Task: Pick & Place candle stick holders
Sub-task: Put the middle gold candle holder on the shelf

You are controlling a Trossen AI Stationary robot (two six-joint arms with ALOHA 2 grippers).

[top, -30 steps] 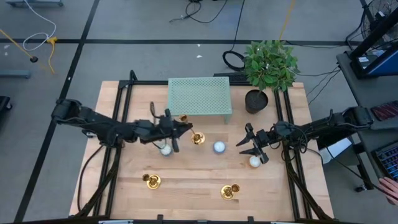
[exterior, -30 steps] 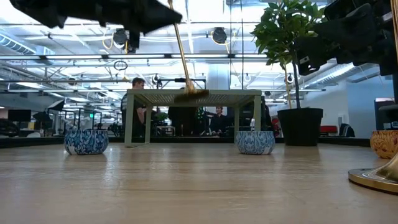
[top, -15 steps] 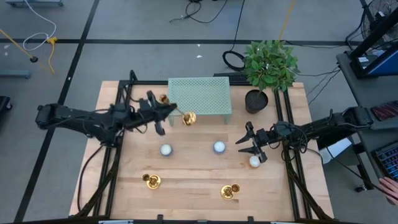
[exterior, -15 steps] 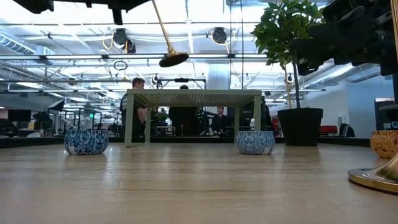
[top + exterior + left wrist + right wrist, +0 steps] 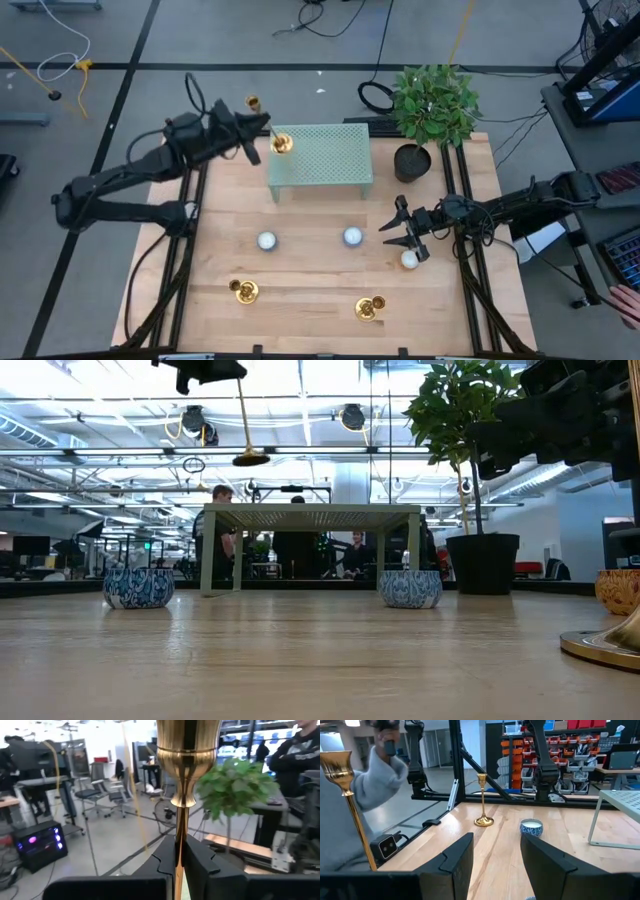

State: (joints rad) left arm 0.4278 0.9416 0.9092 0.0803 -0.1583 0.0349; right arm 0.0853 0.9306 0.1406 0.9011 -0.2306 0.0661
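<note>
Since the earlier frame, the left gripper (image 5: 250,135) has been carried from the table's middle up toward the green mesh stand (image 5: 330,160). Its fingers are closed on the stem of a candle stick holder (image 5: 281,144), held above the stand's left end. The right gripper (image 5: 402,232) is spread open, empty, beside a white tea-light (image 5: 409,260).

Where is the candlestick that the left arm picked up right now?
In the high view the candlestick is held in the left gripper, in the air over the far-left corner of the green mesh stand, clear of its top in the low view.
</note>
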